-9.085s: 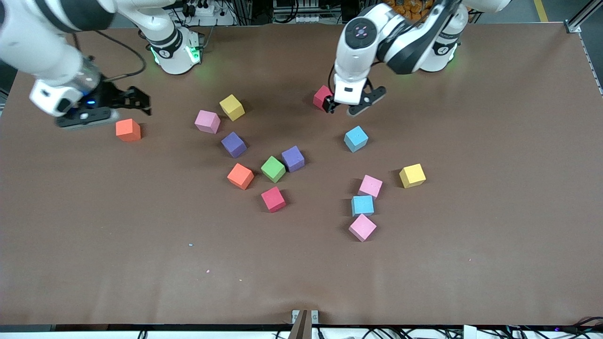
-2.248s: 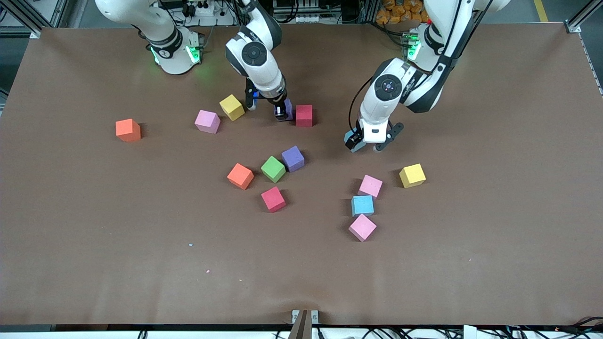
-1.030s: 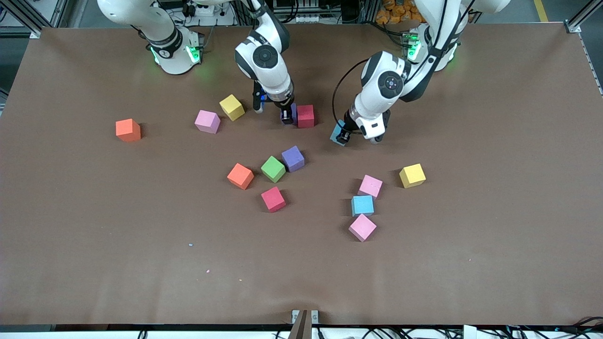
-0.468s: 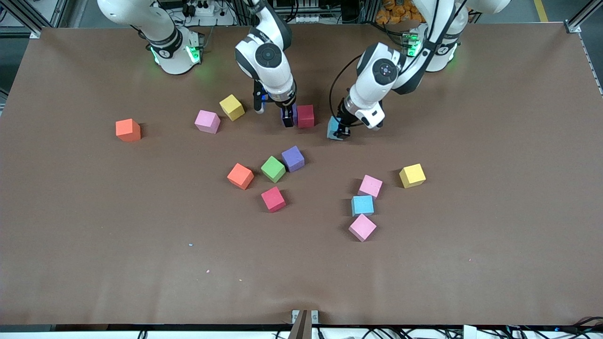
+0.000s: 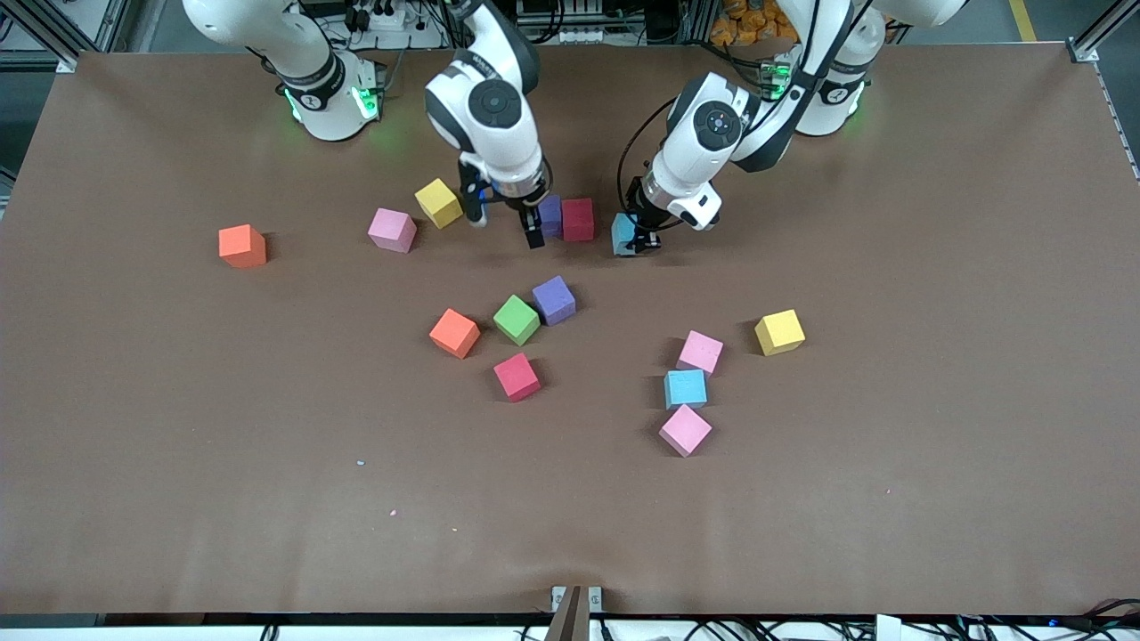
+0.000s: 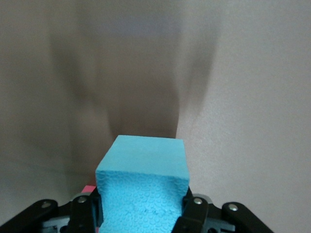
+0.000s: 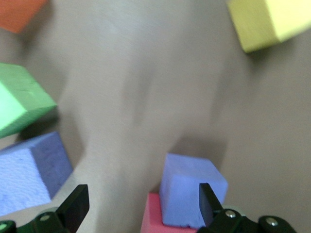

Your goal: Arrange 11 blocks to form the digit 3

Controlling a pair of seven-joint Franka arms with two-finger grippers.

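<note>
- Clock directions read on the front view, with 12 toward the robots' bases.
- Wide bare table (image 5: 935,499) from 4 round to 8 o'clock, right down to the edge nearest the front camera.
- Open room also at both short ends, apart from a lone orange block (image 5: 242,246) out at 9 o'clock.
- Cluttered just below centre:
  - second purple block (image 5: 554,299), green block (image 5: 517,320) and second orange block (image 5: 455,333) close together.
  - second crimson block (image 5: 517,377) at their 6 o'clock.
- In a loose line at 4 o'clock of that cluster: pink block (image 5: 700,352), second light blue block (image 5: 685,388), another pink block (image 5: 685,430); yellow block (image 5: 779,332) at 3 o'clock of the line's top.
- Touching side by side near 12 o'clock: purple block (image 5: 550,215) and crimson block (image 5: 578,219), the crimson at 3 o'clock of the purple.
- Right gripper (image 5: 503,223):
  - jaws spread wide, holding nothing, well above the table at the purple block's 8 o'clock, one finger just beside it.
  - second yellow block (image 5: 438,202) and third pink block (image 5: 393,230) near, toward 9 o'clock.
- Left gripper (image 5: 632,237):
  - clamped on the light blue block (image 5: 622,239), low at 3 o'clock of the crimson block, a narrow gap between.
  - cannot tell whether that block touches the table.
</note>
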